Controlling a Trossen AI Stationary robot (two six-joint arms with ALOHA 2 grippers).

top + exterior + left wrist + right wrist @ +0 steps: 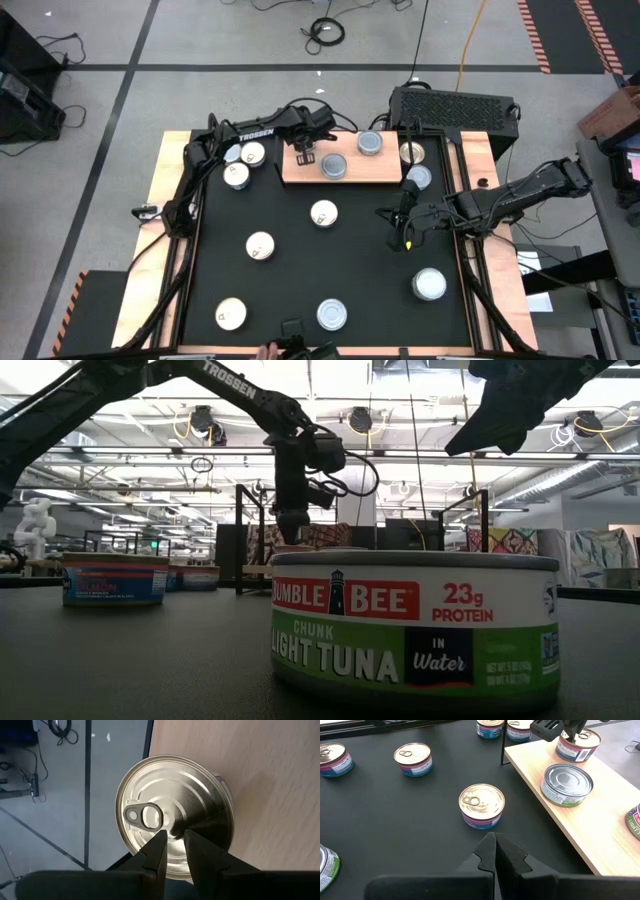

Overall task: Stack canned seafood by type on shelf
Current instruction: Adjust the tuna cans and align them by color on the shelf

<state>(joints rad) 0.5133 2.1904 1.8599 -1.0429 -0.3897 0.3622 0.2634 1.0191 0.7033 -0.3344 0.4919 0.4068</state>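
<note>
The shelf [350, 178], a light wooden board, lies at the table's far side. Three tins sit on it: a gold-topped one [175, 815] at its far left corner, a silver one [333, 167] in the middle and another [370, 143] farther right. My left gripper [175, 837] hangs over the gold-topped tin, pointing steeply down, its fingers a little apart with nothing between them. My right gripper [495, 842] is shut and hovers right of the table's middle, aimed at a gold-topped tin [481, 805]. Several more tins rest on the black tabletop. My left gripper's fingertips [159, 840] stand just over the lid [200, 795] of the corner tin, beside its pull tab [145, 816], coming from above. I cannot tell whether they touch the lid. The tin rests flat on the board.
A black ribbed box [455, 105] stands behind the table's far right corner. Two tins [415, 165] sit by the shelf's right end, three more [243, 163] left of it. A tuna tin [415, 625] stands close to the low camera. The tabletop between the scattered tins is bare.
</note>
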